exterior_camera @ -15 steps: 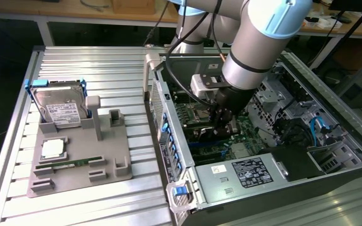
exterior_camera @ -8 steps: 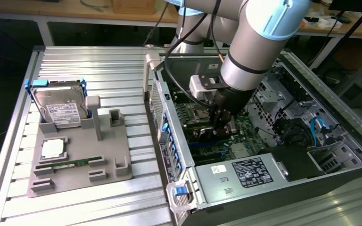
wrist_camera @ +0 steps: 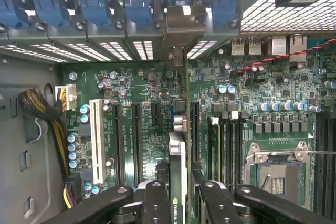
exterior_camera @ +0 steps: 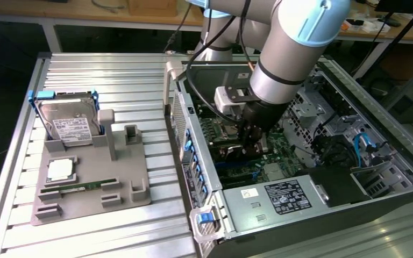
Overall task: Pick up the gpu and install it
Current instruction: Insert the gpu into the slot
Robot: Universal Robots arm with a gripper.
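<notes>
Just one gpu [wrist_camera: 177,161], edgewise in one claw [wrist_camera: 181,191].

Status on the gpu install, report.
Gripper shut on the gpu. Card edge-on among motherboard slots, bracket near blue rear latches. No obstruction seen.

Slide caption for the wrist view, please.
Gripper clamps the gpu, seen edge-on, over the green motherboard inside the computer case.

Claw [wrist_camera: 184,188] grips gpu [wrist_camera: 177,161] edge-on over motherboard [wrist_camera: 144,90].
</notes>
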